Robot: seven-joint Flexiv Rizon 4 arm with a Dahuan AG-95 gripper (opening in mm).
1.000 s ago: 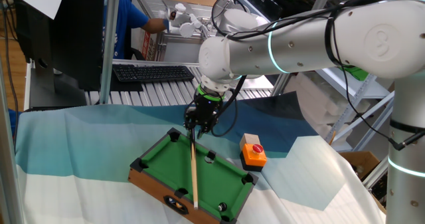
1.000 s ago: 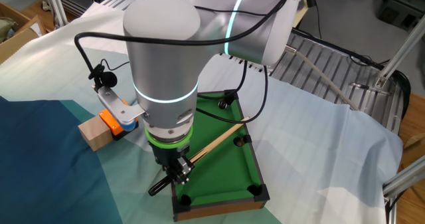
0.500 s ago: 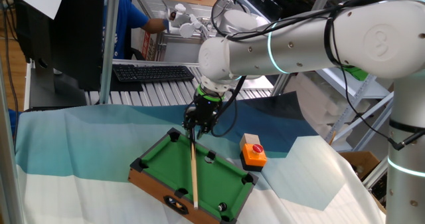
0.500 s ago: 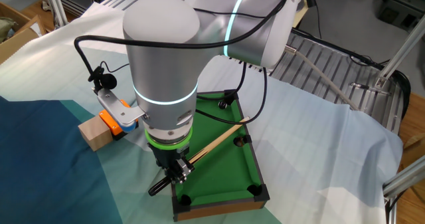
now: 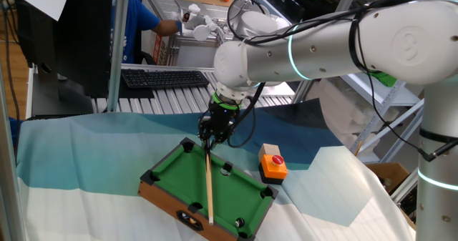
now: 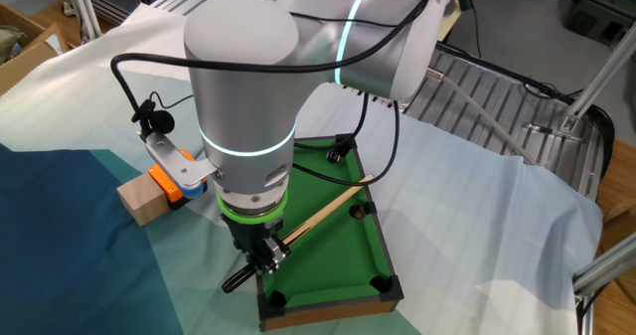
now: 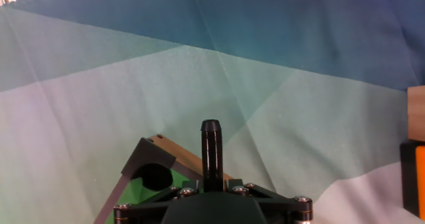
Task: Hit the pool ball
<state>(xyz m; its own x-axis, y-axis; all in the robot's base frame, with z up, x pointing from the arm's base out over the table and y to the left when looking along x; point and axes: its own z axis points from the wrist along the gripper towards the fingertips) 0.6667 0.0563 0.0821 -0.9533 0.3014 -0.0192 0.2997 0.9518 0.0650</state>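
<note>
One pool table, one cue, one orange button box

Orange button box and wooden block just beside the pool table; open cloth elsewhere.

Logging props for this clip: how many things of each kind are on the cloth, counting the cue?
mini pool table: 1
cue stick: 1, clamped in the gripper
pool ball: 1
orange button box: 1
wooden block: 1
Total: 5
</note>
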